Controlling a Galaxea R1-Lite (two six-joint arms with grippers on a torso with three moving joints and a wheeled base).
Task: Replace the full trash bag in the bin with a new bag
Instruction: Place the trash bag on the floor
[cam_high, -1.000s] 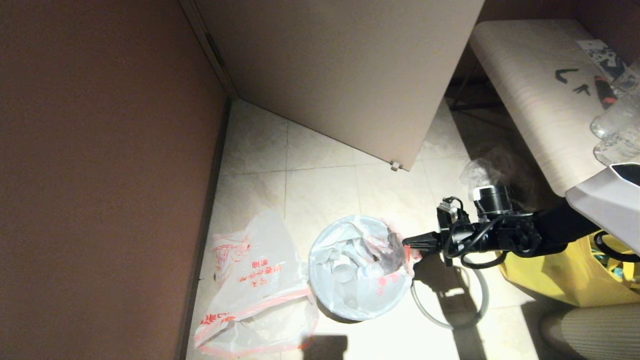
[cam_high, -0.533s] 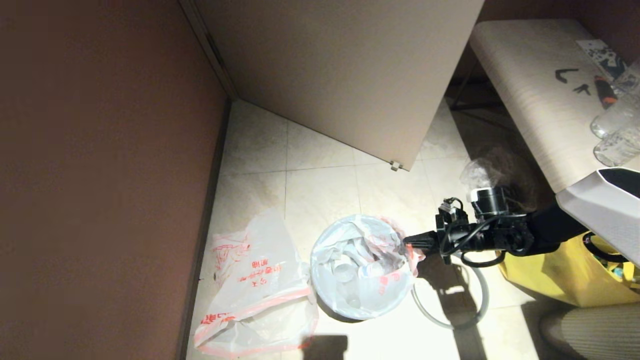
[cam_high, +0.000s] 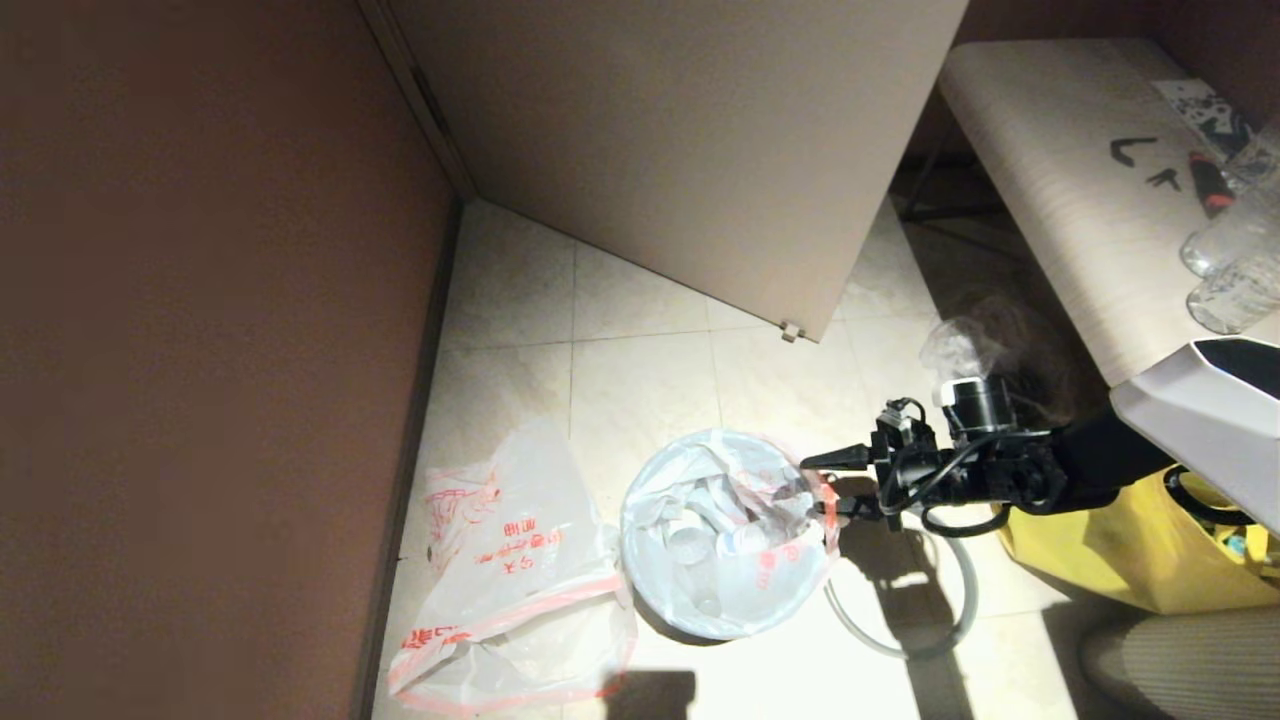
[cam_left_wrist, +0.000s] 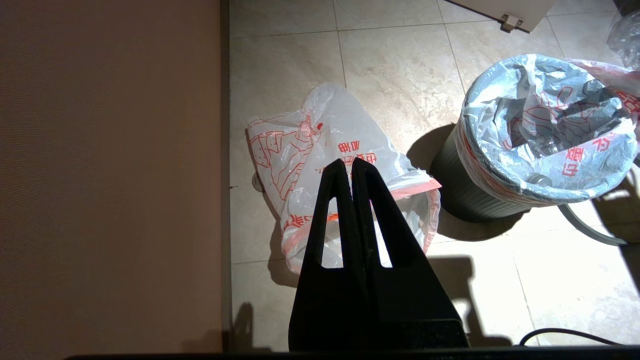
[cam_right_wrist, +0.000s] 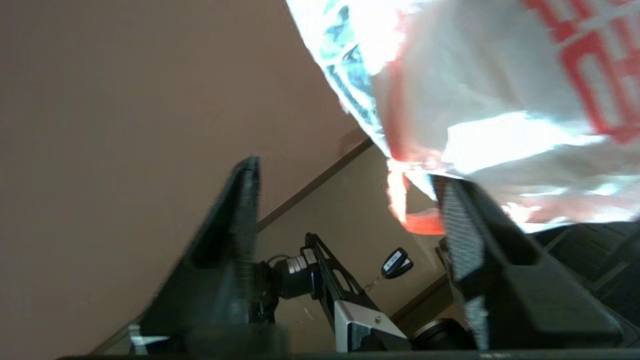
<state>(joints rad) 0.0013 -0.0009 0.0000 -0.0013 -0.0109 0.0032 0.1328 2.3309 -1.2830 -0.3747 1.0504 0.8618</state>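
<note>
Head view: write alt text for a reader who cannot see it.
The right gripper, fingers open, reaches to the red-hemmed edge of the full trash bag lining the bin on a tiled floor. The new bag lies slack left of the bin; a grey hoop and yellow tote sit to its right.

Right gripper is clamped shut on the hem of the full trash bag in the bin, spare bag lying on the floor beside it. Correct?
Not quite. The right gripper stands open at the hem of the full trash bag, as head and right wrist views show. The bag sits in the bin; the new bag lies on the floor beside it.
</note>
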